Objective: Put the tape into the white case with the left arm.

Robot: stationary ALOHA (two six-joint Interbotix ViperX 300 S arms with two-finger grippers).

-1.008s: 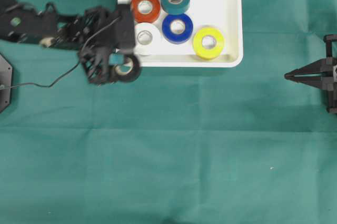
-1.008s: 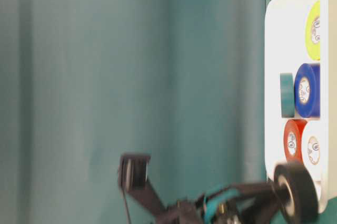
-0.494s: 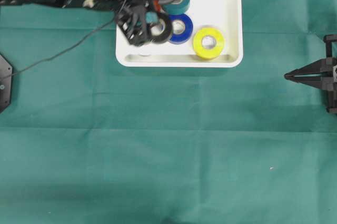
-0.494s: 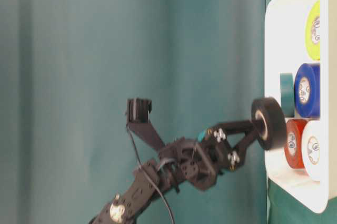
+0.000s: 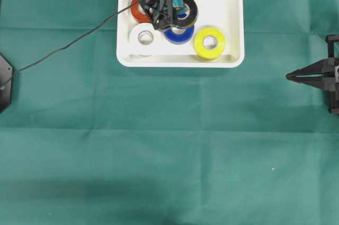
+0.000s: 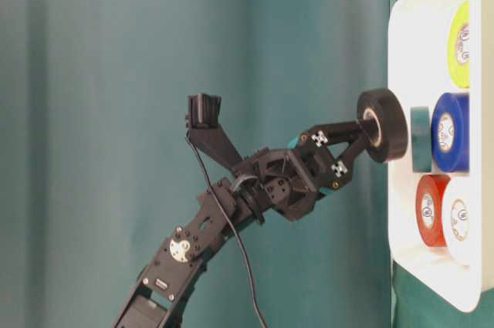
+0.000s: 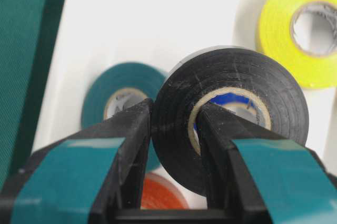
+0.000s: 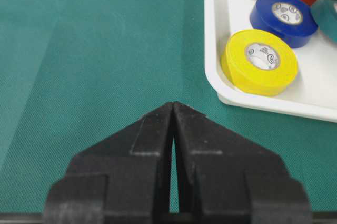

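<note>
We see the left gripper (image 7: 174,129) clamped on the wall of a black tape roll (image 7: 231,108), one teal-banded finger through its core (the other outside), held above the shallow white plastic case (image 5: 233,18), over the blue roll (image 5: 177,34) and teal roll (image 6: 420,139). The right gripper (image 8: 172,109), pinched together, rests over green cloth (image 5: 159,145) at far right.

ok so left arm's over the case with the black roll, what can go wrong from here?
1. The black tape hangs above the green roll and blue roll; dropped here, it probably lands on them and may roll.
2. The fingers pinch only one wall of the roll, which is tilted, so it may slip early.
3. Open floor in the white case lies toward the yellow roll; the landing spot is tight.
</note>
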